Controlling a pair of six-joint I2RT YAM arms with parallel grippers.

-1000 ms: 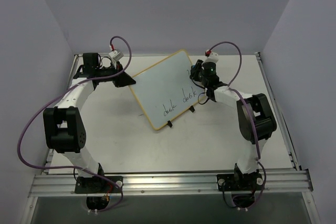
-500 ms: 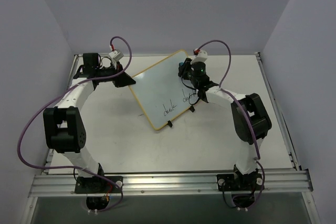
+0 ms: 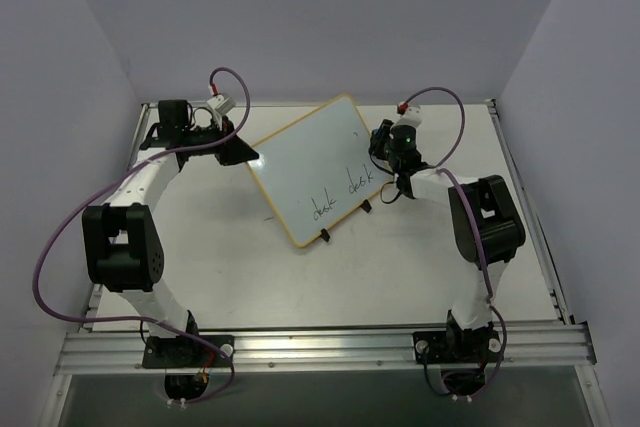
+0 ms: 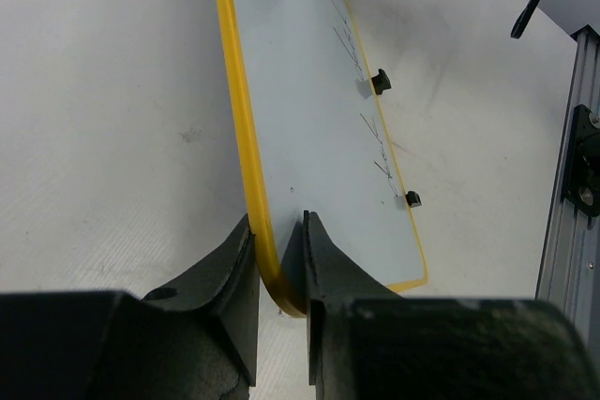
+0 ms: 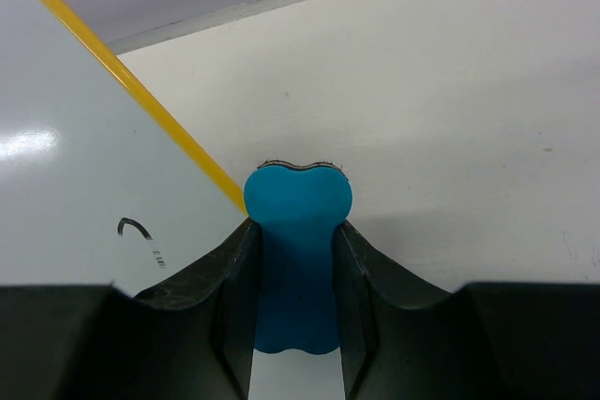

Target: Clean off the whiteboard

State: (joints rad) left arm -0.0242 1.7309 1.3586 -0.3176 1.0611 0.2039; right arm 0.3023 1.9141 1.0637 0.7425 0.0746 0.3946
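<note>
The whiteboard (image 3: 310, 172) sits diagonally on the far middle of the table (image 3: 400, 257), with its two black clip feet on the near edge. Black handwriting (image 3: 340, 197), the word "desk" twice, runs along the lower part. The right wrist view shows one small black mark near the right edge.

The left tool (image 4: 278, 227) is pressed together on the board's yellow-framed left corner, steadying it.

The right tool (image 5: 296, 227) pinches a blue bone-shaped eraser (image 5: 298, 199). Half a second ago it was over the board's upper right area. Now it has drawn back to just beside the right edge, and the eraser looks to be off the white surface.

This reads as one short stroke finished at the top right. Both words remain, so most of the erasing is still to do.

No containers are in view.
</note>
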